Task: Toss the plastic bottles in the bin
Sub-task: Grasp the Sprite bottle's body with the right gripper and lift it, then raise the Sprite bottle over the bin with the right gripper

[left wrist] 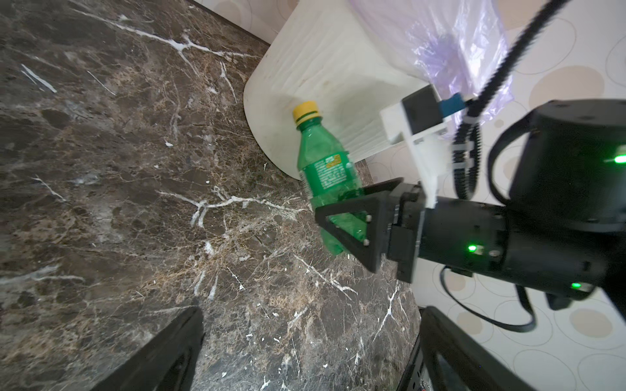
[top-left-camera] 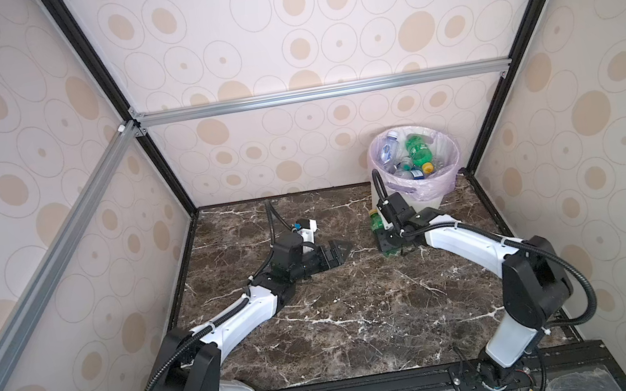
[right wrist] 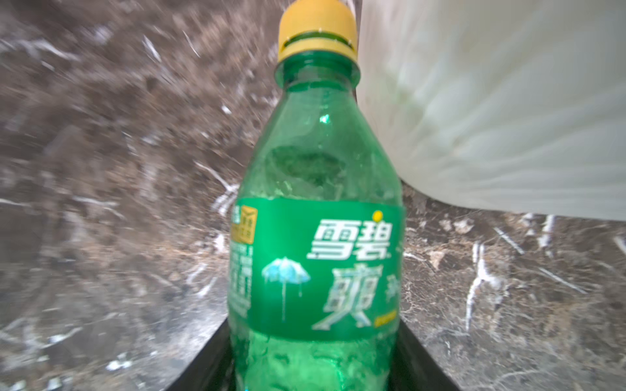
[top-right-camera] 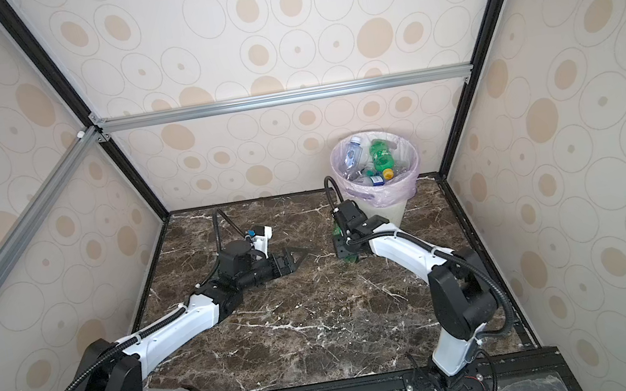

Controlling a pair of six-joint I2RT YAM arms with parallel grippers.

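Right jaws grip a green bottle [left wrist: 321,169] low down, just beside the bin [left wrist: 321,61] near the surface's [left wrist: 101,169] far right corner; left jaws gape open; best lift it well above the bin before releasing.

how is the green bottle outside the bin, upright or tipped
Tipped: the green bottle lies along the table, cap toward the bin.

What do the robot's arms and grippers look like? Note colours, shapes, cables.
Left arm and right arm: white shells, black joint housings, black corrugated cables. Left gripper and right gripper: black, with triangular open-frame fingers. Green lights on the right wrist.
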